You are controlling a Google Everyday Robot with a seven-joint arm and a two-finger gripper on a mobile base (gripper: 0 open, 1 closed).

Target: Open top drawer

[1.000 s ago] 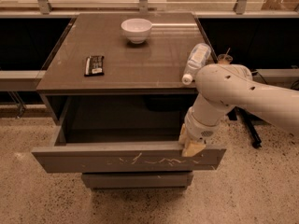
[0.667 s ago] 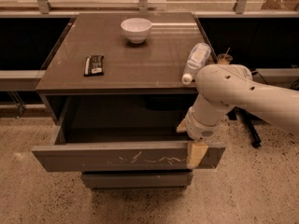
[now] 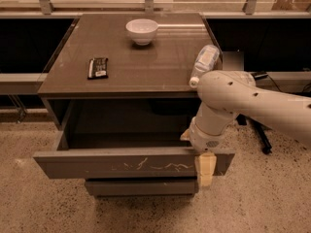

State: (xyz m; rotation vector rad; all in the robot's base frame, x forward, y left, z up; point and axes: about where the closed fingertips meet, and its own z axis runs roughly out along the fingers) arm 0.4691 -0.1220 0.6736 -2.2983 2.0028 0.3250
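The top drawer (image 3: 121, 165) is pulled well out of the grey-brown cabinet, and its wide front shows pale whitish scratches. The inside looks dark and empty. My gripper (image 3: 197, 154) hangs from the white arm over the right end of the drawer front and straddles its top edge. One tan finger (image 3: 206, 169) lies in front of the panel, and the other (image 3: 186, 136) shows just behind it, inside the drawer. The fingers stand apart, wider than the panel.
On the cabinet top (image 3: 146, 57) are a white bowl (image 3: 142, 31), a dark snack bar (image 3: 98, 67) and a plastic bottle (image 3: 204, 63) lying at the right edge. A narrower drawer front (image 3: 141, 187) sits below. Speckled floor lies in front, with chair legs (image 3: 260, 137) to the right.
The drawer front has stayed where it was. The tan finger in front of the panel has swung lower and outward over the front, while the wrist has shifted slightly.
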